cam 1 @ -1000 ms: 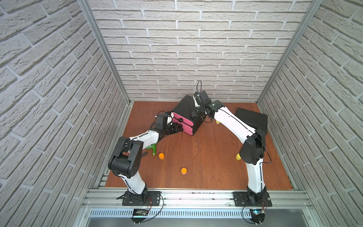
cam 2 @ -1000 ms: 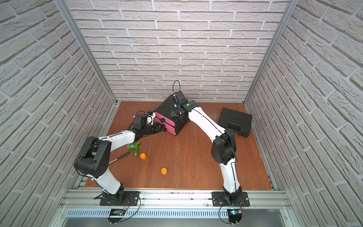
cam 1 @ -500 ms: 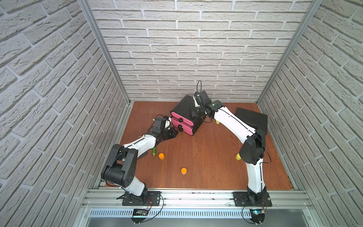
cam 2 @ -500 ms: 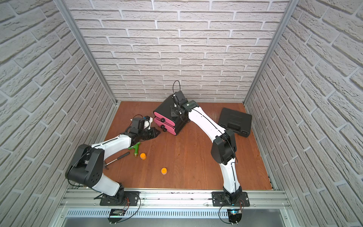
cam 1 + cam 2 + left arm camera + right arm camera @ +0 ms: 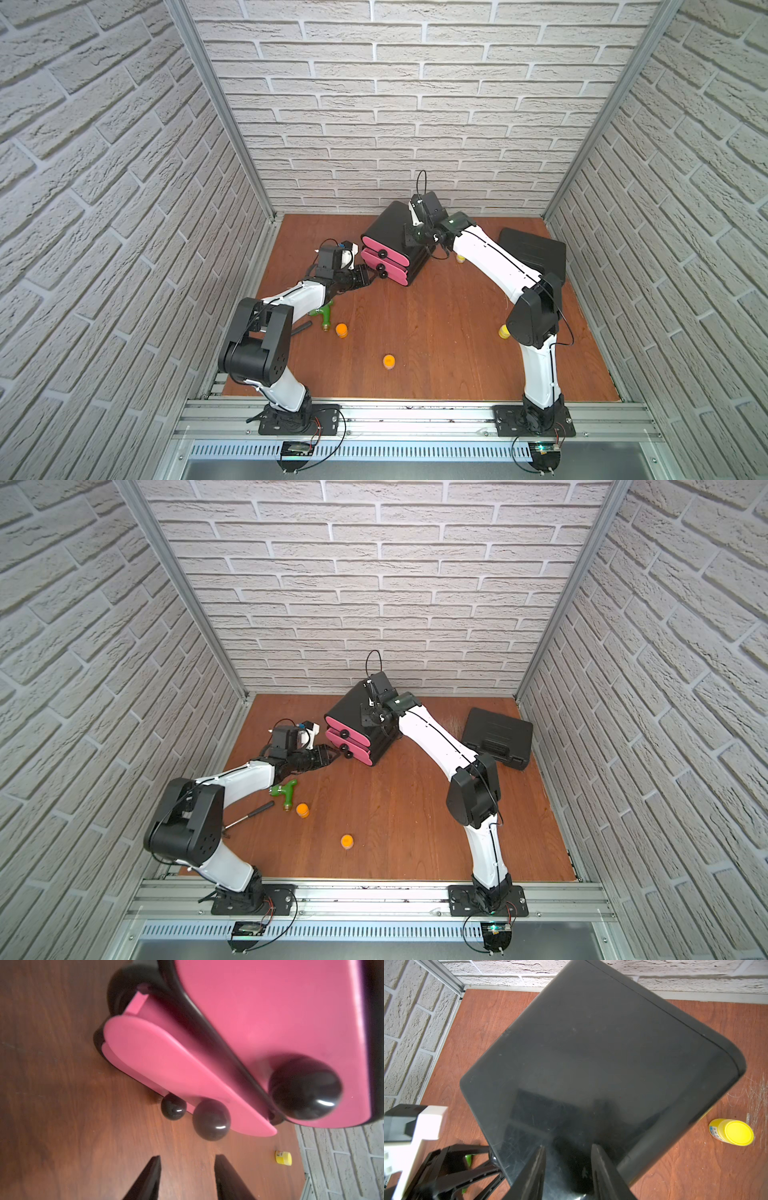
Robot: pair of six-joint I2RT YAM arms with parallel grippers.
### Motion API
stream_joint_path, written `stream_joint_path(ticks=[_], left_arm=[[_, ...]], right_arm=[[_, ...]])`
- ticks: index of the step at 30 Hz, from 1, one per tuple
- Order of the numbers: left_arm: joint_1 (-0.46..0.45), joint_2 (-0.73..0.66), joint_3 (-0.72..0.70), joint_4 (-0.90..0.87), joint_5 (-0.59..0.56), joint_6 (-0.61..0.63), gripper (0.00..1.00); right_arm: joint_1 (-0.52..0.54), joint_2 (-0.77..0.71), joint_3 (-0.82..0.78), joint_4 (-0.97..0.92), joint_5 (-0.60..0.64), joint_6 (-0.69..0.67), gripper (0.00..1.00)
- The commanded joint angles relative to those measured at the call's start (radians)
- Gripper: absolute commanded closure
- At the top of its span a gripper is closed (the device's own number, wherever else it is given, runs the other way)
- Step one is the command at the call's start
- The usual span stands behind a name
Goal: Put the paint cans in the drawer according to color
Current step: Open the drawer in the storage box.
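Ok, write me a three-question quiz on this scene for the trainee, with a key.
1. True or false: the left gripper is shut on a drawer knob.
2. The right gripper is poised over: A) the flat black case, B) the top of the cabinet, C) the green piece.
3. How many orange-lidded paint cans sit out on the table?
Key: 1 false, its jaws stand open with nothing between them; 2 B; 3 two.
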State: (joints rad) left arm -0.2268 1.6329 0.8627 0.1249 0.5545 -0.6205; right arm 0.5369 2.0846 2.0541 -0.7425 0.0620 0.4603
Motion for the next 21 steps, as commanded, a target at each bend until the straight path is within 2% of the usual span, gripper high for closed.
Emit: stream_joint_path(ticks=[1,4,9,15,21], left_arm=[[0.006,0.014,0.057,0.002,0.09,0.076,0.48],[0.003,0.049,0.096,-0.014,0.122,0.079,0.47],[0.002,0.085,0.134,-0.004,0.105,0.075,0.46],[-0.008,0.121,0.16,-0.01,0.086,0.072,0.51],[-0.01,0.142,0.17,-0.002,0.093,0.066,0.49]], right_arm=[[-0.008,0.01,-0.027,-0.124,-0.009,0.004,0.59],[-0.008,0.007,-0.025,-0.128,-0.005,0.002,0.58],[-0.008,0.009,-0.022,-0.131,-0.002,-0.003,0.58],[-0.008,0.013,-0.016,-0.14,0.004,-0.002,0.58],[-0.008,0.015,-0.015,-0.138,0.006,-0.002,0.58]])
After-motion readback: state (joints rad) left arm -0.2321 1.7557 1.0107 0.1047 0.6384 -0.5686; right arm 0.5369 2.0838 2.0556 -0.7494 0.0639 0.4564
